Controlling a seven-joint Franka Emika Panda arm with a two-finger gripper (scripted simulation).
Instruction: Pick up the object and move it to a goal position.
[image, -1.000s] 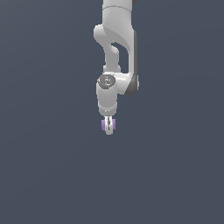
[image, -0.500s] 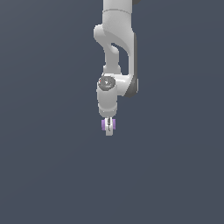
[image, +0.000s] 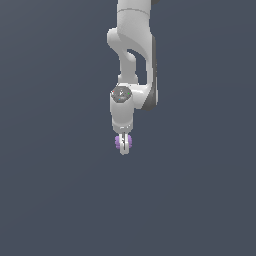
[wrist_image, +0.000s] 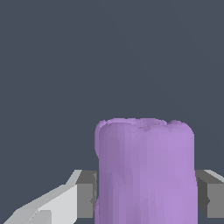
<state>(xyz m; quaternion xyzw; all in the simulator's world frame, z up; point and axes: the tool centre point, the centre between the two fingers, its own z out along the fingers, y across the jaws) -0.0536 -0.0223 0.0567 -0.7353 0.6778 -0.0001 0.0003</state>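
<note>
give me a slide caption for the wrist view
Wrist view: purple block clamped between the gripper jaws, plain grey backdrop.

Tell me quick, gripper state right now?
Gripper: shut on the purple block, one finger against each side.

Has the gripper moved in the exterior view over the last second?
Barely, if at all: the gripper holding the purple block sits at almost the same spot in the frame; no fixed landmark confirms drift.
</note>
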